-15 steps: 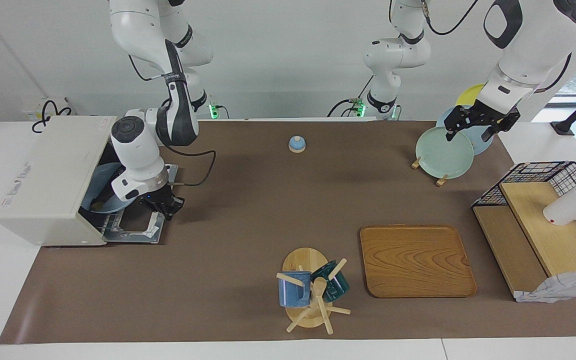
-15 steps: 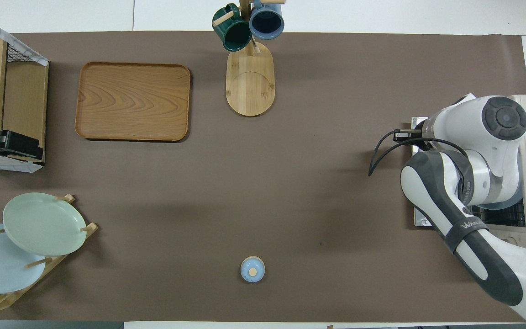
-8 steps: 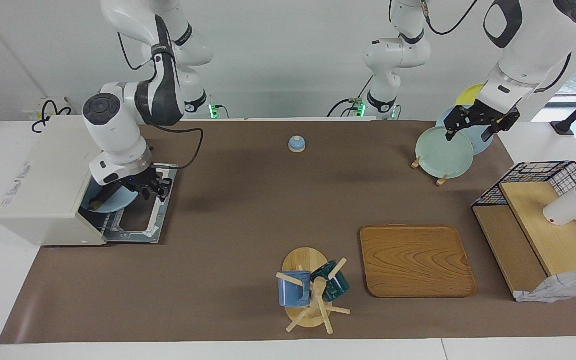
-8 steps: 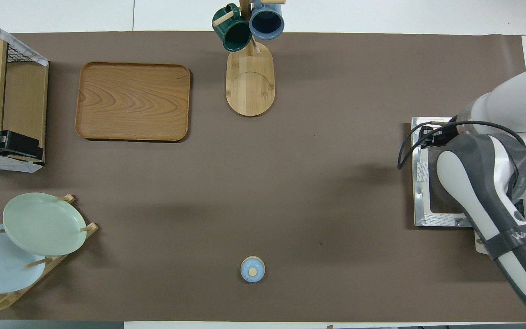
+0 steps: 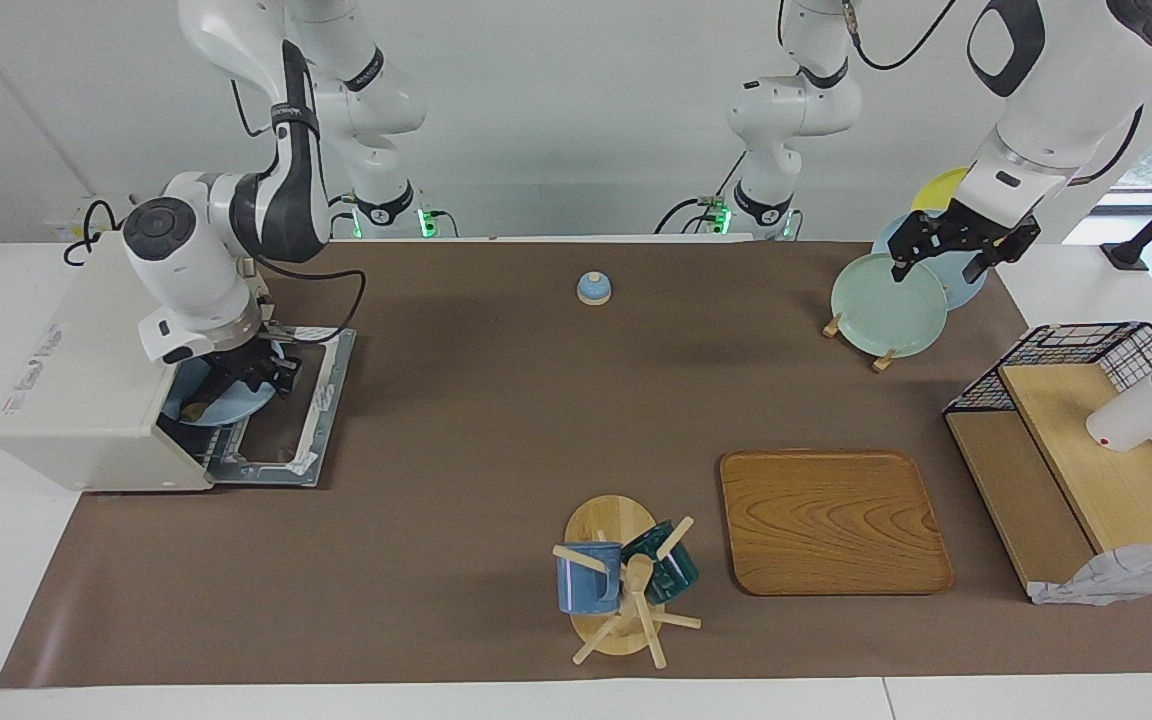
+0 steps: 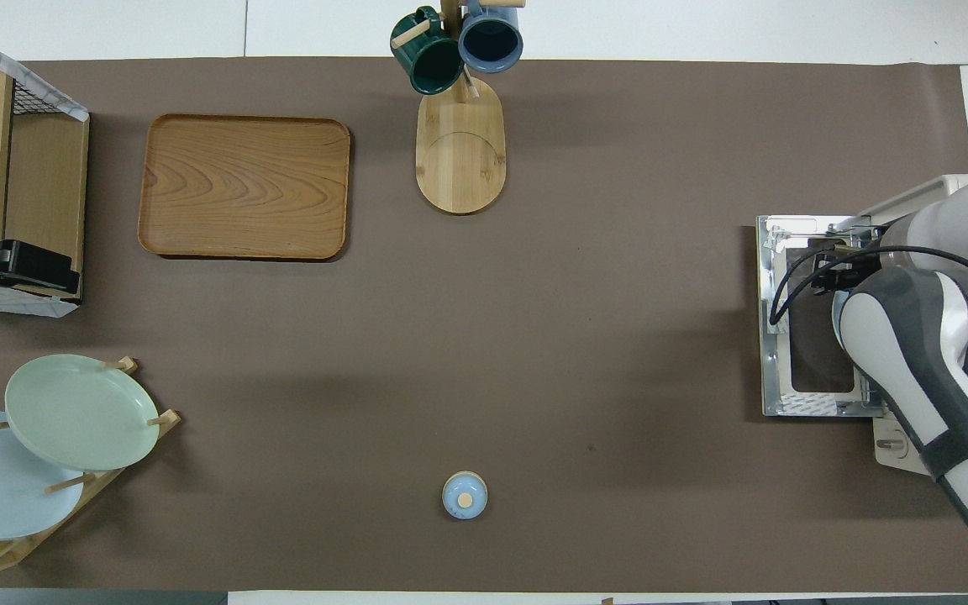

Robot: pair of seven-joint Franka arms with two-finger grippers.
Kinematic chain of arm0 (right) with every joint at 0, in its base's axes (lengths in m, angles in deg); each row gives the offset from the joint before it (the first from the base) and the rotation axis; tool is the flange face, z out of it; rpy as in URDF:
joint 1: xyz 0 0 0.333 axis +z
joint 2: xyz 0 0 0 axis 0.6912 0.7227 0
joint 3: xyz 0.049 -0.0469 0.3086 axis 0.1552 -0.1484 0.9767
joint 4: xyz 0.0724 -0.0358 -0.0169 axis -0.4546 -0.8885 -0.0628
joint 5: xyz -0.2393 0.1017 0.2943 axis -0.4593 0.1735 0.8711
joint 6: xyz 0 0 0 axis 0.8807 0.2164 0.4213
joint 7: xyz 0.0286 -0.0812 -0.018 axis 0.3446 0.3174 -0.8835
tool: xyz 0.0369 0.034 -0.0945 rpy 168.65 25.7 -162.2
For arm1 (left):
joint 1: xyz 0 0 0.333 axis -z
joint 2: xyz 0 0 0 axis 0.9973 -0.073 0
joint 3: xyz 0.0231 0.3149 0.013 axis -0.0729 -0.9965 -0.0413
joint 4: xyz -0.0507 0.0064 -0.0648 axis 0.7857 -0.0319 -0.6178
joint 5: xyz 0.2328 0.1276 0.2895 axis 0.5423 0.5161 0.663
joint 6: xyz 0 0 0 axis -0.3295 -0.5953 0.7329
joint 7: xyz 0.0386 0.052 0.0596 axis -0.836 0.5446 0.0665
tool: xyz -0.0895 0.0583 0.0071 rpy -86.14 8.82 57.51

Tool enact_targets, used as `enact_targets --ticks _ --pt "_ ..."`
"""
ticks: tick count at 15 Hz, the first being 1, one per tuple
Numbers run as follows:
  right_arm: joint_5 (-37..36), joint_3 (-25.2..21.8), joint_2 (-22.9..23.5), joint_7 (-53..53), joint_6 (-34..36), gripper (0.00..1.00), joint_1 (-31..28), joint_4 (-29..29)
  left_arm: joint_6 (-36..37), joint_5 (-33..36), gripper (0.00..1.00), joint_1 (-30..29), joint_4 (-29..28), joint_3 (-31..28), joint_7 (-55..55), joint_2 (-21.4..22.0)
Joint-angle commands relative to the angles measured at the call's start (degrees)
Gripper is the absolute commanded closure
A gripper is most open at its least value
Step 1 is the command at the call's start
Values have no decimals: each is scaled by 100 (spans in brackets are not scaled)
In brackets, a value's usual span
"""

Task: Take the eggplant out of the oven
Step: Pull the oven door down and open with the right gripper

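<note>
The boxy off-white toaster oven (image 5: 96, 370) stands with its glass door (image 5: 286, 420) folded down on the table (image 5: 496, 420). The right gripper (image 5: 254, 372) reaches into the oven mouth over a pale blue plate (image 5: 226, 405); its fingers are about half open. The eggplant cannot be made out. The left gripper (image 5: 941, 262) waits, fingers wide, by the wooden shelf box.

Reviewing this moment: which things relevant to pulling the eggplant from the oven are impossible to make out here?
- Eggplant: no view shows it clearly; the right claw and wrist cover the plate in the oven mouth.
- Oven interior: hidden overhead by the arm and cut by the frame edge.
</note>
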State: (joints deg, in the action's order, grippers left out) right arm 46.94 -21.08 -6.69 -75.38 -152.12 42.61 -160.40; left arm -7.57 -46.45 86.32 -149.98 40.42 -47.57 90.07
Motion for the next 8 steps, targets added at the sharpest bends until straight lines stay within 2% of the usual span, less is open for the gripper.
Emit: enact_targets --ticks 1,2,3,4,6,8 --pt "-82 57 -255 -47 -391 62 -55 -407 -41 126 0 37 -38 -21 38 73" --pt "-82 57 -255 -64 -444 67 -55 -425 -50 126 0 37 -38 -21 38 73" --pt "-82 57 -264 -82 -461 89 -55 -460 -41 126 0 37 -38 -29 38 73" --pt "-82 57 -272 -152 -462 100 -55 -478 -41 126 0 37 -38 -21 38 73" --pt "-90 48 -273 -328 -339 100 -3 -452 -50 126 0 37 -38 -21 38 73" --pt "-160 83 -203 -284 194 100 242 -33 -50 126 0 37 -38 -21 38 73"
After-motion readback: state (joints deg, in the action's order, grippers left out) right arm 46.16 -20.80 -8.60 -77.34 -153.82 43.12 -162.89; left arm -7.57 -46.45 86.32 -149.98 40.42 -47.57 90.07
